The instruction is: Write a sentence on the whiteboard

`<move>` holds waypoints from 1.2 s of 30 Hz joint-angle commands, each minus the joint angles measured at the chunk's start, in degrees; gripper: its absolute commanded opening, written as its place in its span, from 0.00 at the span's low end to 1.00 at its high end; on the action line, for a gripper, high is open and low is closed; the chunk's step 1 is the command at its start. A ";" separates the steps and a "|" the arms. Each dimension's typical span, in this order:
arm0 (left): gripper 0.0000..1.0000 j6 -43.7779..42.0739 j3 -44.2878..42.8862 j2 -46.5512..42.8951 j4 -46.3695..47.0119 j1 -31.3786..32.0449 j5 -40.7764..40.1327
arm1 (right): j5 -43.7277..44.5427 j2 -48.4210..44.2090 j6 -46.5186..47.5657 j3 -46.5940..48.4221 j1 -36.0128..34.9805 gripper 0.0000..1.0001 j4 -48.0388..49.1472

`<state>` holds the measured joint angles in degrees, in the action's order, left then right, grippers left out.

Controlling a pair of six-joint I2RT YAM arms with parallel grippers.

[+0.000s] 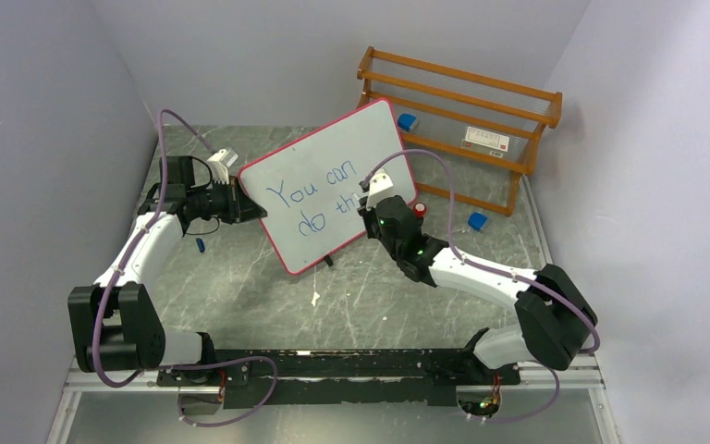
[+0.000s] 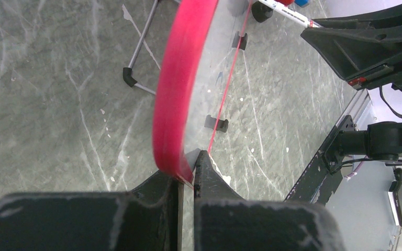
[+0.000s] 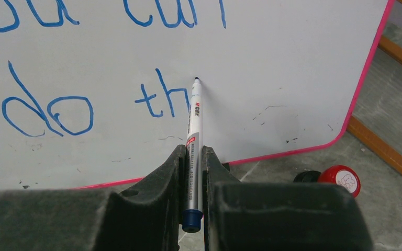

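The whiteboard (image 1: 328,180) with a pink-red frame stands tilted on the table's middle. The sentence (image 1: 319,205) reads "You can" over "do th" in blue; it also shows in the right wrist view (image 3: 84,104). My left gripper (image 1: 257,213) is shut on the board's left edge, whose red frame (image 2: 175,104) runs between the fingers. My right gripper (image 3: 192,157) is shut on a silver marker (image 3: 193,136) with a blue end. The marker's tip (image 3: 196,80) touches the board just right of "th".
A wooden rack (image 1: 467,111) stands behind the board. A red cap (image 3: 341,179) lies on the table by the board's lower right corner. Blue blocks (image 1: 478,221) lie near the rack. A small blue object (image 1: 201,245) lies under the left arm.
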<state>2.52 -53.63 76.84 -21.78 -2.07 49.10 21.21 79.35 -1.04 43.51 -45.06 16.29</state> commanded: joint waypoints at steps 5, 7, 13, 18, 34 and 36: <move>0.05 -5.34 0.56 2.24 -0.71 0.31 -13.07 | -0.64 0.67 -0.46 1.09 0.32 0.00 0.16; 0.05 -5.39 0.58 2.26 -0.65 0.30 -13.15 | 0.28 0.10 -0.55 0.78 0.28 0.00 -0.03; 0.05 -5.09 0.60 2.13 -0.63 0.31 -13.36 | 2.61 -2.51 -1.87 -0.80 0.30 0.00 -0.14; 0.05 -5.12 0.54 2.14 -0.63 0.35 -13.46 | 2.74 -3.91 -2.28 -1.88 0.32 0.00 -0.89; 0.05 -5.21 0.65 2.17 -0.63 0.33 -13.33 | 1.06 -1.27 -2.26 -1.23 0.30 0.00 -0.65; 0.05 -5.27 0.63 2.18 -0.65 0.38 -13.33 | 0.95 -0.86 -2.30 -1.03 0.32 0.00 -0.72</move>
<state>2.61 -53.63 76.88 -21.78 -2.04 49.08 22.22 77.62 -2.76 42.30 -45.06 15.07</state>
